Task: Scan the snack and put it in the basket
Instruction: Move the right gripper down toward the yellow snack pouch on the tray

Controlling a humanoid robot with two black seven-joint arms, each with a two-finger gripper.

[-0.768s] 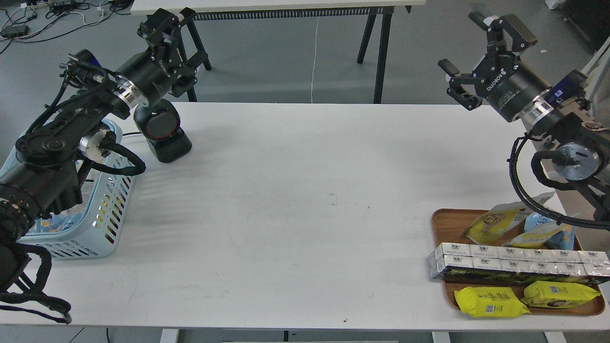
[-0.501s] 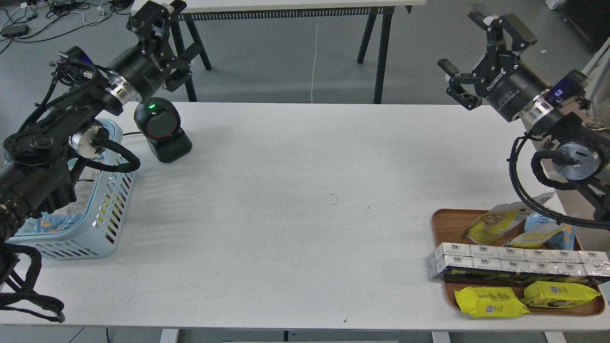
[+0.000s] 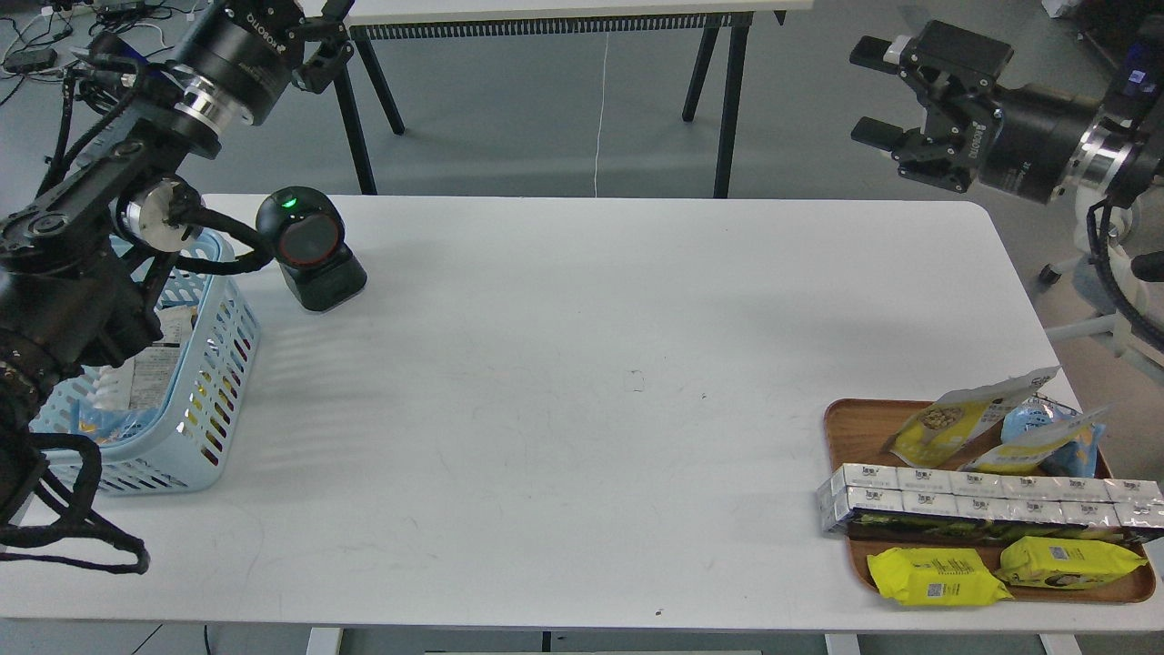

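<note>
Both arms up high, holding nothing

The snack [image 3: 946, 425] lies on the tray [image 3: 855, 420], near right; the basket [image 3: 214, 364] sits far left; right gripper [image 3: 878, 95] fingers apart — left gripper [image 3: 314, 27] cut off, cannot tell.

White table [image 3: 582, 382] carries three things. Light blue basket [image 3: 214, 364] at left edge. Black scanner [image 3: 311, 250] with green light just beside basket, near back. Brown wooden tray [image 3: 850, 423] at right front corner, full of snack packs. Middle bare, few small marks.
</note>
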